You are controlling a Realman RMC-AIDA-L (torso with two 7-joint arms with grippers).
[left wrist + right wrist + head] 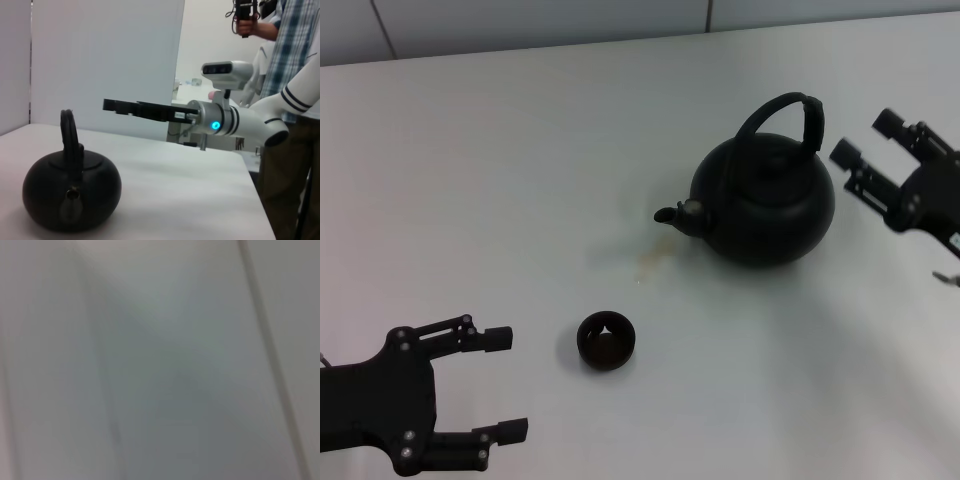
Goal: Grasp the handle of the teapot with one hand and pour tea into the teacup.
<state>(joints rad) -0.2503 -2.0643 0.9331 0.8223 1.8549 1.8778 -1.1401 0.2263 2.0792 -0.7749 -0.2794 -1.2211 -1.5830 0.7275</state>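
The round matte-black teapot [765, 205] stands upright on the white table [500, 180] at the right, spout [672, 215] pointing left. Its arched black handle [790, 115] rises over the lid. The teapot also shows in the left wrist view [70, 192], with its handle [70, 137]. The small black teacup [606, 340] sits in front of the spout, nearer me. My right gripper [865, 140] is open and empty, just right of the handle and apart from it; it also shows in the left wrist view [112, 106]. My left gripper [505, 385] is open and empty, left of the teacup.
A small yellowish stain [650, 263] marks the table between spout and teacup. A wall [570, 20] runs along the table's far edge. In the left wrist view a person in a plaid shirt [292, 55] stands beyond the table's end. The right wrist view shows only a blurred pale surface.
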